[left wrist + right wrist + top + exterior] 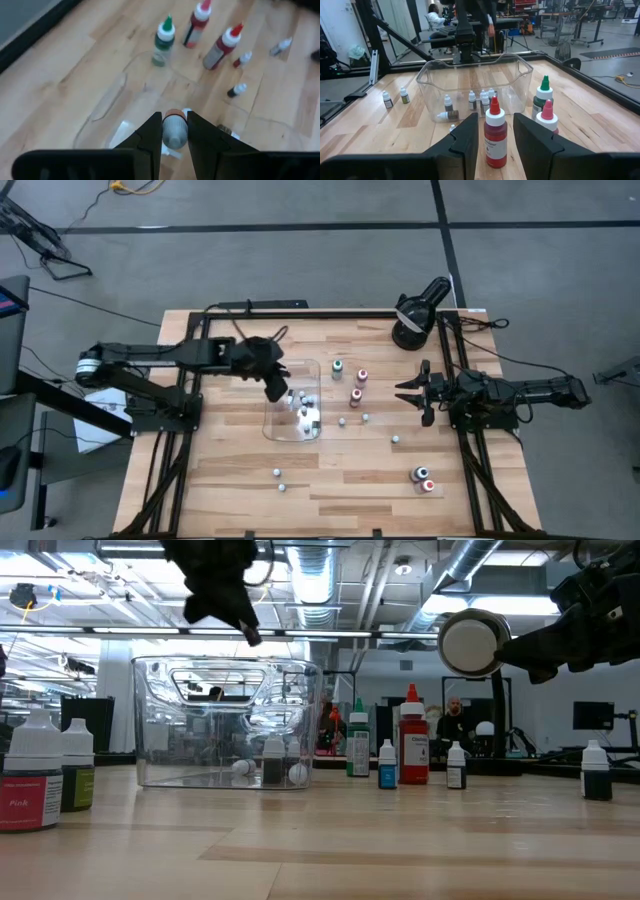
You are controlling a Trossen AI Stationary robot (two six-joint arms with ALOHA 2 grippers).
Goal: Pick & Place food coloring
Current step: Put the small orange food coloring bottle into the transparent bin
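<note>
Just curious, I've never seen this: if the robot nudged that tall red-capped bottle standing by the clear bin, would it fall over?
Probably. The red-capped bottle stands tall and narrow, so a high nudge would likely tip it. Being round, it might then roll across the wooden table. Its plastic-looking body would probably not break.

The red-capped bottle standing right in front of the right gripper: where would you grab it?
Around its straight body, below the cone cap, coming in level from the right gripper's side. The red-capped bottle stands upright, lined up with the open gripper, and its tapered cap would probably slip.
</note>
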